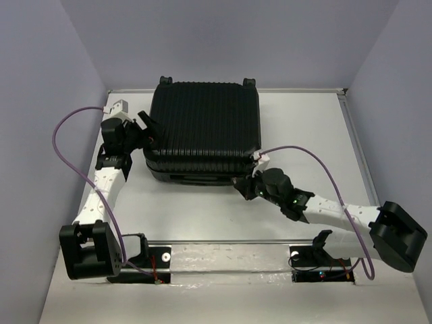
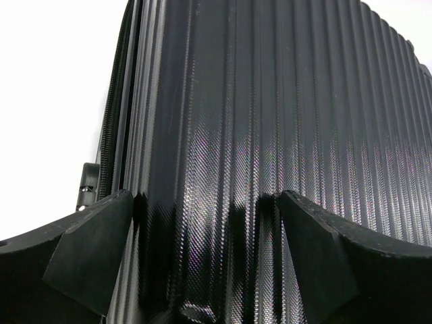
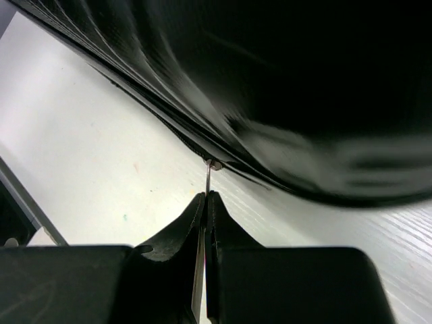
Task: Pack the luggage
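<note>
The luggage (image 1: 202, 128) is a large black ribbed suitcase lying flat and closed at the back of the table. My left gripper (image 1: 147, 128) is at its left edge, open, and in the left wrist view its fingers (image 2: 94, 243) spread wide over the ribbed shell (image 2: 270, 101) without clasping it. My right gripper (image 1: 241, 185) is at the suitcase's near right corner. In the right wrist view its jaws (image 3: 206, 196) are shut on a thin metal zipper pull (image 3: 209, 177) that hangs from the zip line under the shell (image 3: 304, 81).
The white table (image 1: 304, 121) runs to grey walls on the left, back and right. A metal rail (image 1: 223, 241) crosses the near edge between the arm bases. Purple cables (image 1: 64, 128) loop beside each arm.
</note>
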Controlling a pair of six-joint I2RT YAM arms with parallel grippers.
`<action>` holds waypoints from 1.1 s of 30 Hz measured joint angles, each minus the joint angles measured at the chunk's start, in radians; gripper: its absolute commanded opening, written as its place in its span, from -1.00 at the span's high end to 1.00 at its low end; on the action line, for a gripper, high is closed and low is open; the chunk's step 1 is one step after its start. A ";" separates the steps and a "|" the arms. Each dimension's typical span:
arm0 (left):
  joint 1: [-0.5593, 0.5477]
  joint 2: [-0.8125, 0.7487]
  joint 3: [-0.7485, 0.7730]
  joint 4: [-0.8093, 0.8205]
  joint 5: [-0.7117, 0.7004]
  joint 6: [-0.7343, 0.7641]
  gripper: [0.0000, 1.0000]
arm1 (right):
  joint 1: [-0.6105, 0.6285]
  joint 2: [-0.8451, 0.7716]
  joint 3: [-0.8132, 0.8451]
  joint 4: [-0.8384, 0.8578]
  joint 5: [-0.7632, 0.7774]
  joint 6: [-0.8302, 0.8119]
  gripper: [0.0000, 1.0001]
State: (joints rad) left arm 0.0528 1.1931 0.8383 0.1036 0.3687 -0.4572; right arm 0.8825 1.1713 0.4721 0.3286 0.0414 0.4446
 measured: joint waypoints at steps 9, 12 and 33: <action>-0.195 -0.074 -0.099 0.108 -0.132 -0.067 -0.93 | 0.123 0.304 0.278 -0.037 -0.037 -0.053 0.86; -0.224 -0.093 -0.115 0.116 -0.127 -0.079 -0.93 | 0.179 0.391 0.370 -0.041 -0.025 -0.082 0.86; -0.287 -0.222 -0.119 -0.058 -0.152 -0.046 -0.94 | 0.327 0.333 0.467 -0.258 0.014 -0.088 -0.85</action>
State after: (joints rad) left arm -0.2340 0.9714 0.7189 0.0460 0.2169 -0.5034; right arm 1.2091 1.5040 0.9394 0.0708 0.0551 0.3569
